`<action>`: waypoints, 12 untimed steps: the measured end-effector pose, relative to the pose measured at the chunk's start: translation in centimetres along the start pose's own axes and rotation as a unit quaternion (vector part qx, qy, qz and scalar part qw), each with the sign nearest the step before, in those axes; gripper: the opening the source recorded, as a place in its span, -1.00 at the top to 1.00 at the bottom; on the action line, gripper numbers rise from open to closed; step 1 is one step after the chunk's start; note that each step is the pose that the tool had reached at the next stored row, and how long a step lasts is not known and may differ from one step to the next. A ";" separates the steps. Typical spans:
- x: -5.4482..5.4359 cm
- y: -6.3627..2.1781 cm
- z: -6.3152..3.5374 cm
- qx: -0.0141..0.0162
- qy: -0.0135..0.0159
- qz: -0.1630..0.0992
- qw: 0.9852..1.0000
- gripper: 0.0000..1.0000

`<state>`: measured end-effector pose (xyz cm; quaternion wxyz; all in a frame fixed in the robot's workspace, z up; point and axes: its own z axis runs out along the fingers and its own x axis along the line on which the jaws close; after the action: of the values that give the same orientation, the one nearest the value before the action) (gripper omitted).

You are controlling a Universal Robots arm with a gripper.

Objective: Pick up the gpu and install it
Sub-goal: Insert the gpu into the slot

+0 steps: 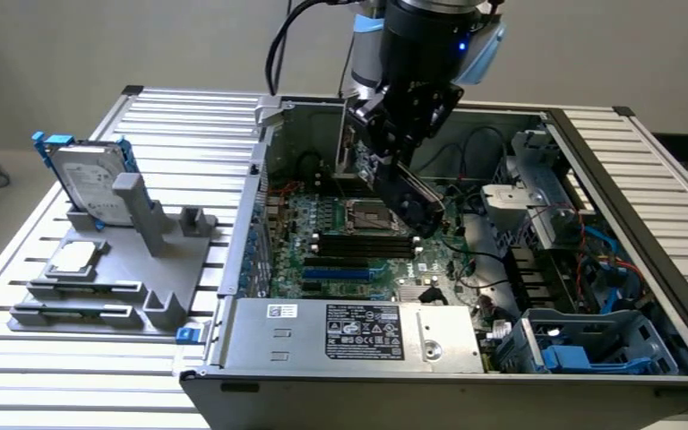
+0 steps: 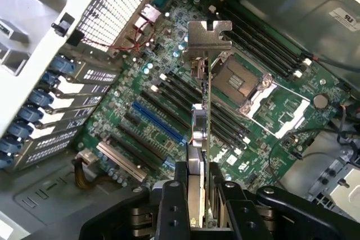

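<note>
Pick-up is judged done: the gpu is held off the grey fixture, which sits on the table at 9 o'clock of the computer case in the exterior view. The hard drive and CPU chip are seen on that fixture. Install is judged not done: the card is carried inside the open case, above the motherboard, and is not seated in any slot. In the exterior view it hangs tilted from the gripper, which is placed at 12 o'clock of the board. The card's low end is near 3 o'clock of the CPU socket, and the blue expansion slot lies at about 7 o'clock of that end. The power supply is at 6 o'clock of the board. In the wrist view the gpu is seen edge-on, with its metal bracket at the far end. Beneath it the black slots and the blue expansion slot run across the board, with the CPU socket beside the card's line. Which slot the card is lined up with cannot be told, and no contact with the board is seen. The gripper is clamped on the card: the fingers are set partway closed, one on each flat face, pressed against the near end of the card. Nothing else is touched by them.
</note>
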<state>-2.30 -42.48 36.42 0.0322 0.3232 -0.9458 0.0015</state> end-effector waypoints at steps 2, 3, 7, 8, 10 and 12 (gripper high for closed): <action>0.0 0.00 0.04 0.000 0.000 -0.019 1.000 0.47; 0.0 0.00 0.07 0.000 -0.001 -0.028 1.000 0.47; 0.0 0.00 0.19 -0.003 -0.004 -0.064 0.998 0.47; 0.0 0.00 0.21 -0.003 -0.005 -0.074 0.997 0.47; 0.0 0.00 0.26 -0.005 -0.007 -0.091 0.996 0.47; 0.0 0.00 0.32 -0.007 -0.009 -0.109 0.994 0.47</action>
<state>-2.30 -42.48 36.10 0.0260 0.4245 -0.9050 -0.0112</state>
